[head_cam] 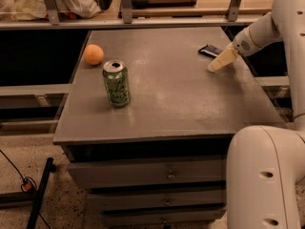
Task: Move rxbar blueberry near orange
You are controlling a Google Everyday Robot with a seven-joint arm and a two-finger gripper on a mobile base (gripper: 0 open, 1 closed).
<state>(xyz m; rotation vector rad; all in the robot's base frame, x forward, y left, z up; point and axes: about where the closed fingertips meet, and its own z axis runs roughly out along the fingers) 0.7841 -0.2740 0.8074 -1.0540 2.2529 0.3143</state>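
Looking across the grey table (pixel 190 113), I see the white arm (pixel 267 30) reaching in from the right. The green soda can (pixel 116 84) stands upright near the left side, and the orange (pixel 94 54) sits just behind it by the far left corner. The rxbar blueberry (pixel 208 50) lies flat at the far right, well apart from the fruit. The gripper (pixel 221 61) angles down just beside the bar's near end; whether it is parted or closed I cannot tell. My worry is that the thin bar sits close to the edge, so a skewed grab could push it off. A low carry leftward could also topple the can or set the orange rolling. I count one can, one orange and one bar.
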